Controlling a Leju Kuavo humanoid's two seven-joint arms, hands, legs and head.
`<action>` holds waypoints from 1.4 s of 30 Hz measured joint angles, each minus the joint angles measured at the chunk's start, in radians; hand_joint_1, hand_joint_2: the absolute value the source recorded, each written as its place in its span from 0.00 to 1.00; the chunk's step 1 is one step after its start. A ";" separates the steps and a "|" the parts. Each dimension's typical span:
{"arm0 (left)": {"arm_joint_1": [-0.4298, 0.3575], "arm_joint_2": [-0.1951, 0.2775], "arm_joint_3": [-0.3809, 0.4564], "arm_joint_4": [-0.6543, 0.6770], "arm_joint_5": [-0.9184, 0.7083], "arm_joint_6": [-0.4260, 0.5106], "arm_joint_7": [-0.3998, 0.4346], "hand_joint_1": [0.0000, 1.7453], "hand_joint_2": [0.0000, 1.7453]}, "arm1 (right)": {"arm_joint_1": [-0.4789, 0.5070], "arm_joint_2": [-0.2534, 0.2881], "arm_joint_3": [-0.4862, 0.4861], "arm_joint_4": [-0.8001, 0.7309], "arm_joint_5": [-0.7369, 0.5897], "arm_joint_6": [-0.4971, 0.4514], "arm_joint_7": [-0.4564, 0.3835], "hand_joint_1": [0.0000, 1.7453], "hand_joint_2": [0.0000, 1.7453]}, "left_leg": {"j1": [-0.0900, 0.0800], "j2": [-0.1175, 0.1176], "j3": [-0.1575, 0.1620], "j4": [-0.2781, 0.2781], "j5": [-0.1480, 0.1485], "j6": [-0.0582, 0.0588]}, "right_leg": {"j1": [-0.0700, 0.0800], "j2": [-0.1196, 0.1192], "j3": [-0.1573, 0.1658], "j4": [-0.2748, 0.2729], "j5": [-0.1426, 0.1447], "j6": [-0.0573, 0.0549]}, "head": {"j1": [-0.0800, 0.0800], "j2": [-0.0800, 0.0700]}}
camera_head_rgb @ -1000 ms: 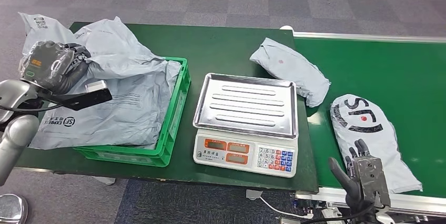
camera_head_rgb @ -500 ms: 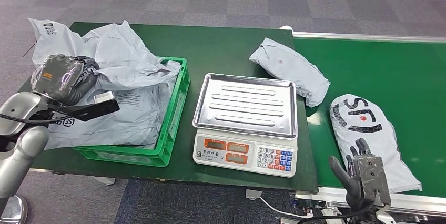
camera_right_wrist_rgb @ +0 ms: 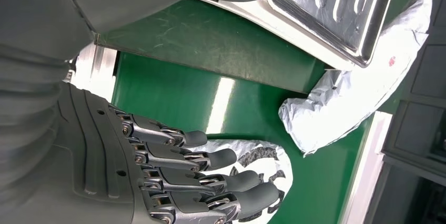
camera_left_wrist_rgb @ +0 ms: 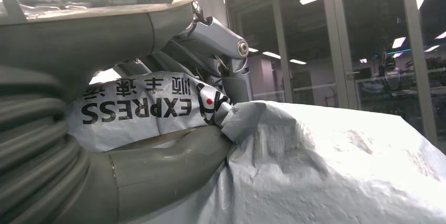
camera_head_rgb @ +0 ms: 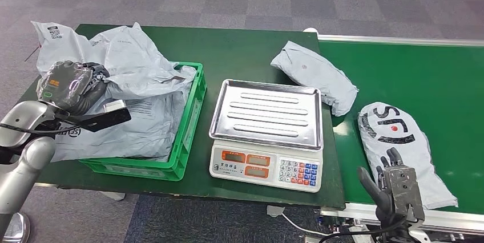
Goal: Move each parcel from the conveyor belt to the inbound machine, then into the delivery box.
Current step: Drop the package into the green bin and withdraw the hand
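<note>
- Left hand (camera_head_rgb: pixel 71 86) grips soft, crumpled grey plastic mailer (camera_head_rgb: pixel 122 55) above green crate (camera_head_rgb: pixel 191 123).
- Right hand (camera_head_rgb: pixel 394 189), fingers apart, empty, near black-printed white mailer (camera_head_rgb: pixel 399 140): limp, slippery; grasp mid-bulge.

**Green table and belt, with what rests on them**

A dark green table (camera_head_rgb: pixel 251 55) fills mid-frame. On it sit a green crate (camera_head_rgb: pixel 188 134) at left and a scale (camera_head_rgb: pixel 266 134) at centre. The conveyor belt (camera_head_rgb: pixel 422 77) at right carries a plain grey parcel (camera_head_rgb: pixel 317 75) and a printed parcel (camera_head_rgb: pixel 399 140).
</note>
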 joint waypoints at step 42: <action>-0.062 0.019 0.026 0.228 0.022 0.009 -0.012 1.00 1.00 | 0.001 0.002 -0.018 0.003 0.011 0.011 -0.009 0.00 1.00 | 0.000 0.000 0.000 0.000 0.000 0.000 | 0.000 0.000 0.000 0.000 0.000 0.000 | 0.000 0.000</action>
